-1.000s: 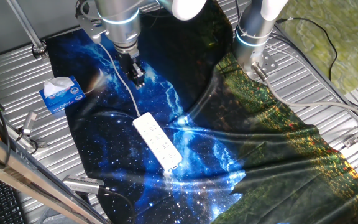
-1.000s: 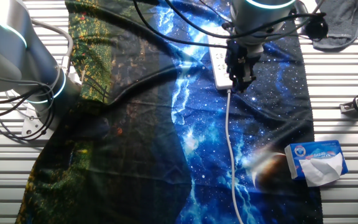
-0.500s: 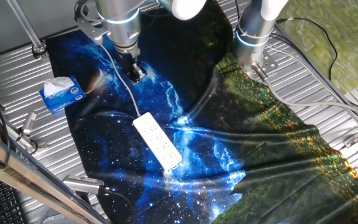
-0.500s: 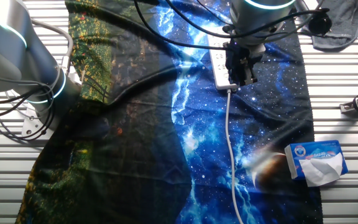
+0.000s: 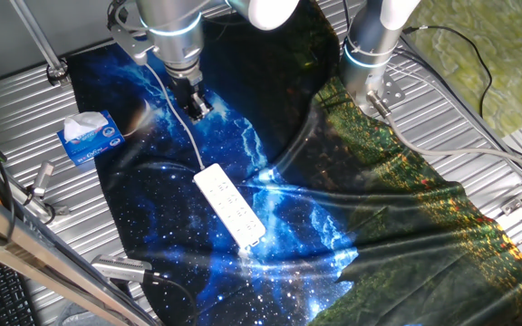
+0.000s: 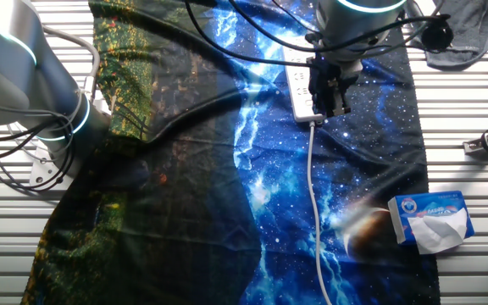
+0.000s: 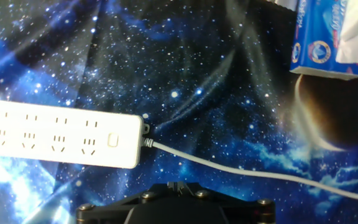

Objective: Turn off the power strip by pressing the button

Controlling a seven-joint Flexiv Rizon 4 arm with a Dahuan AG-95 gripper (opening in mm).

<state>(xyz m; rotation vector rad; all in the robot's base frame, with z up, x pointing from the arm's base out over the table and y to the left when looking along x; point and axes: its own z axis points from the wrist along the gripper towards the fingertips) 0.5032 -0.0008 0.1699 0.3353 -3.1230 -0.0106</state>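
The white power strip (image 5: 229, 208) lies on the starry blue cloth, and its thin white cord (image 5: 188, 136) runs off toward the far left. In the hand view the power strip (image 7: 61, 138) sits at the left. Its small button (image 7: 112, 140) is at the corded end, where the cord (image 7: 241, 168) leaves to the right. My gripper (image 5: 196, 107) hangs above the cord, apart from the strip's corded end and touching nothing. In the hand view my gripper (image 7: 178, 185) shows its fingertips pressed together. In the other fixed view my gripper (image 6: 329, 100) partly covers the power strip (image 6: 302, 89).
A blue-and-white tissue box (image 5: 89, 138) sits on the cloth's left edge; it also shows in the hand view (image 7: 328, 37) and in the other fixed view (image 6: 430, 219). A second robot arm's base (image 5: 370, 54) stands at the back. The ribbed metal table (image 5: 25, 109) lies around the cloth, with clamps at its left edge.
My gripper has stayed about where it was. The strip, cord and tissue box have not moved.
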